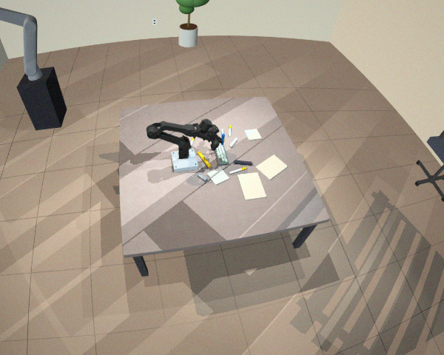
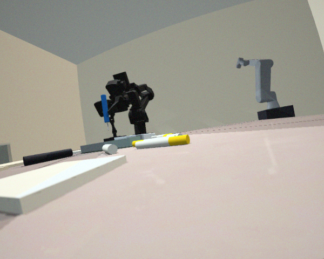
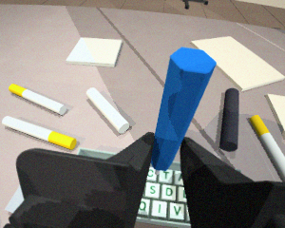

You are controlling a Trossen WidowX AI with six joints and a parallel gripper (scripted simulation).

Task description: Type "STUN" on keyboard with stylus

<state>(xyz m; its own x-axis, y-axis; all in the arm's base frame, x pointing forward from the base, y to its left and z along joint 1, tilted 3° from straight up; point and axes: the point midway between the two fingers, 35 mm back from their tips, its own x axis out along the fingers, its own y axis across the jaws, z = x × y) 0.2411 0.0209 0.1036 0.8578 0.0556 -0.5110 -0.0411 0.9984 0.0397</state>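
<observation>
The bench [image 1: 222,214] [image 2: 212,189] [image 3: 33,28] has a pale, pinkish-grey top crossed by shadows and thin dark lines. Taking the keyboard [image 1: 221,155] [image 2: 95,146] as the landmark, a black cylinder [image 1: 243,163] [image 2: 47,156] [image 3: 230,119] lies near one end of it, and a plain white stick [image 1: 233,142] [image 2: 109,149] [image 3: 107,110] rests near the other. Between the keyboard and the white base plate [image 1: 184,167] lies a thick yellow marker [image 1: 203,159]. Beyond the black cylinder from the keyboard, two cream sheets [image 1: 271,166] [image 1: 251,186] lie flat.
</observation>
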